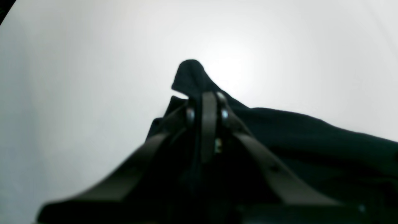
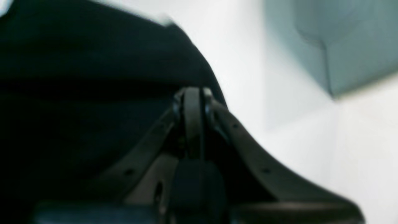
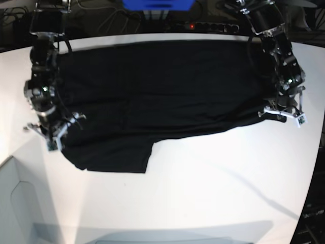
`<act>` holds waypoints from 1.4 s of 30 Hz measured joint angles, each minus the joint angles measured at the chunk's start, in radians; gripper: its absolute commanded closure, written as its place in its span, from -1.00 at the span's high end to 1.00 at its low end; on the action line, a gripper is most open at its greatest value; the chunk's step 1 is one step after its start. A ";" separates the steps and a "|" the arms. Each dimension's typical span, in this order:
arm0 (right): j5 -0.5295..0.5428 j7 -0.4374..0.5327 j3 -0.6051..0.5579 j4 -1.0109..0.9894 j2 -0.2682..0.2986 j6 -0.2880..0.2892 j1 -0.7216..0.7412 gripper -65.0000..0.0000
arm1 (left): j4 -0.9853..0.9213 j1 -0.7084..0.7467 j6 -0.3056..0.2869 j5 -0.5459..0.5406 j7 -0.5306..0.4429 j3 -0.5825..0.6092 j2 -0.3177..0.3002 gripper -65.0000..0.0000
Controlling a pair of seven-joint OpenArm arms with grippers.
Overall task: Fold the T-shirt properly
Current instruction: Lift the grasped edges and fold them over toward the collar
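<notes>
Black on white, with one spot of blue

The T-shirt (image 3: 162,86) is plain black with no print showing, spread on a plain white desk (image 3: 213,178). Both arms are black with small white parts by the wrists; the left gripper (image 1: 207,97) and right gripper (image 2: 192,93) have dark grey-black fingers. A bright blue box (image 3: 157,4) sits at the far edge; a pale grey-blue block (image 2: 348,40) appears in the right wrist view.

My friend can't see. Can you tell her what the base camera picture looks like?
A black T-shirt lies spread across a white table, partly folded, with one sleeve sticking out at the bottom. A robot arm stands at each side; the left tool and the right tool are each shut on an edge of the shirt.
</notes>
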 measured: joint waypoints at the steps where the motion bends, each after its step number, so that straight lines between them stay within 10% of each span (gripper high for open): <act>1: -0.002 -0.034 -0.010 -0.003 -0.001 0.014 0.038 -0.83 | 0.000 0.000 0.000 0.000 0.003 0.001 0.000 -1.00; 10: -0.005 -0.104 -0.102 -0.286 -0.019 0.106 0.329 0.13 | 0.000 -0.003 0.000 0.001 0.006 0.001 0.011 -1.00; 25: -0.017 0.109 -0.106 -0.848 0.005 0.106 0.528 0.14 | 0.002 -0.002 0.000 0.000 0.007 0.000 0.011 -1.00; 29: -0.016 0.130 -0.106 -0.872 0.005 0.106 0.519 -0.12 | 0.002 -0.002 0.000 0.000 0.007 0.000 0.011 -1.00; 34: -0.018 0.130 -0.103 -0.867 0.005 0.106 0.505 -1.00 | 0.002 -0.002 0.000 0.000 0.007 0.000 0.009 -1.00; 42: -0.013 0.123 -0.098 -0.613 0.017 0.106 0.402 -1.00 | 0.008 -0.002 0.000 0.000 0.007 0.000 0.007 -1.00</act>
